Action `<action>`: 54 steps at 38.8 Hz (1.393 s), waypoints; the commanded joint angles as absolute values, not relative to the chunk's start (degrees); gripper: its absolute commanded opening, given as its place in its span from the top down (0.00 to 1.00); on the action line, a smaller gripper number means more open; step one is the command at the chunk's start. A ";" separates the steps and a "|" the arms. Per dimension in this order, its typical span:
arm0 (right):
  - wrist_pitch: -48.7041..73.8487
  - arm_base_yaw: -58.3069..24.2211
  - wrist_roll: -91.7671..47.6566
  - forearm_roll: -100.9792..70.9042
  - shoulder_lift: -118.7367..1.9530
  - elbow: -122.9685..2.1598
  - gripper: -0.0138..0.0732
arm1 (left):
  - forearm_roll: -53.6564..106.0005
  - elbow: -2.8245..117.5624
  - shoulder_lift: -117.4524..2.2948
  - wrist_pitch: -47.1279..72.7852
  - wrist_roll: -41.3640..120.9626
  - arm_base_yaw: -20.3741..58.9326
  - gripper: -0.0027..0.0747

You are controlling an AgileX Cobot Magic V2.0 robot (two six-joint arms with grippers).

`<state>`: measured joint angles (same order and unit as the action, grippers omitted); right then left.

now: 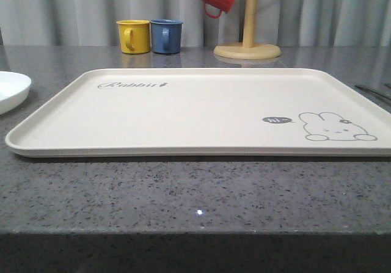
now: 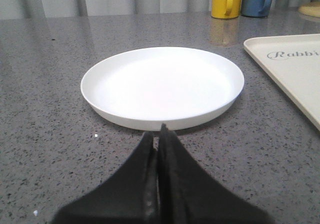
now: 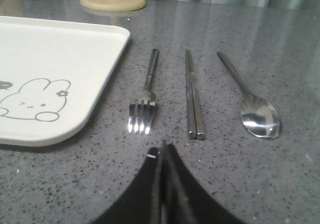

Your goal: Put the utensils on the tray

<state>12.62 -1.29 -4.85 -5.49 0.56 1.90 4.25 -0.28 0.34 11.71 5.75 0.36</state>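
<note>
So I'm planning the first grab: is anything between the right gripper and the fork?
Nothing visible. The right gripper, shut, points at bare counter just short of the fork, which lies beside the tray.

Plate (image 1: 11, 90) left of tray (image 1: 195, 111), fork (image 3: 143, 96), chopsticks (image 3: 193, 96), spoon (image 3: 252, 101) right, mugs (image 1: 149, 36) behind

A speckled grey stone bench (image 1: 183, 193) runs back to pale grey pleated curtains (image 1: 73, 10), under soft, even light.
</note>
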 commanded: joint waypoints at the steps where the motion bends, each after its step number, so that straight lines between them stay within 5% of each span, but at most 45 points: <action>1: 7.70 -0.99 -5.13 -5.23 1.54 1.44 0.92 | 4.45 -0.38 1.59 7.22 5.22 0.18 0.99; 36: 7.77 -0.99 -5.13 -5.29 1.54 1.44 0.92 | 4.45 -0.38 1.59 7.00 5.22 0.18 0.99; 42: 6.27 -0.99 -5.13 -7.42 1.54 0.86 0.92 | 4.45 -0.38 1.59 -1.22 5.22 0.18 0.99; 47: 7.91 -0.99 -5.13 -10.18 1.54 -4.81 0.92 | 4.45 2.21 1.48 -13.25 5.22 0.18 0.99; 54: 16.41 -0.99 -5.13 -9.90 -0.42 -18.63 0.91 | 2.63 14.80 -1.76 -3.38 5.22 0.18 0.99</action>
<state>17.11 -1.29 -4.85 -9.56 0.56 -11.83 3.65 8.32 0.21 -2.85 5.75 0.36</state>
